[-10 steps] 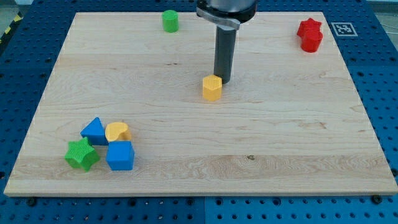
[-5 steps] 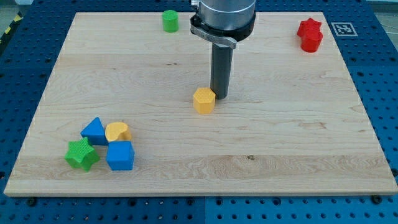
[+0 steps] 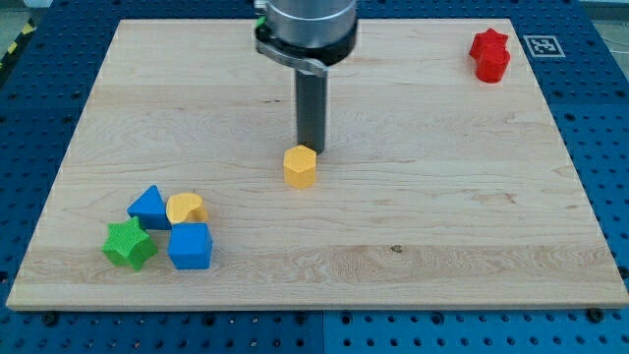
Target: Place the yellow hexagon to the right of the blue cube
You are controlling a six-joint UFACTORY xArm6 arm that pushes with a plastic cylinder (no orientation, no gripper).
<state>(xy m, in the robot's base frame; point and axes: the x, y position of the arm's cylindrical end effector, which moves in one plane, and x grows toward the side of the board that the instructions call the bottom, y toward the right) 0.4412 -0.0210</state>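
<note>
My tip (image 3: 313, 150) rests on the wooden board (image 3: 472, 216), just above and slightly to the view's right of the yellow hexagon (image 3: 301, 166) — the rod's end appears to touch the block's upper right edge, though I cannot be sure of actual contact. I carry no claw: only a straight dark rod, so there is nothing to stand apart, together or clamped on anything.

The yellow hexagon sits near the middle of the board, a little toward the view's left of centre. It is well apart from the blue cube (image 3: 190, 246), which lies toward the view's bottom left corner.

The blue cube belongs to a tight cluster of 4 blocks. A green star-shaped block (image 3: 129, 244) is just beside it on the view's left. A blue triangular block (image 3: 149, 207) is above the star, and a yellow rounded block (image 3: 185, 208) — its exact shape I cannot make out — sits right above the cube, touching or nearly touching it. The board to the view's right of the cube is bare wood.

Far off at the view's top right is a red star-like block (image 3: 489, 54). My arm's body hides the board's top edge near the middle.
</note>
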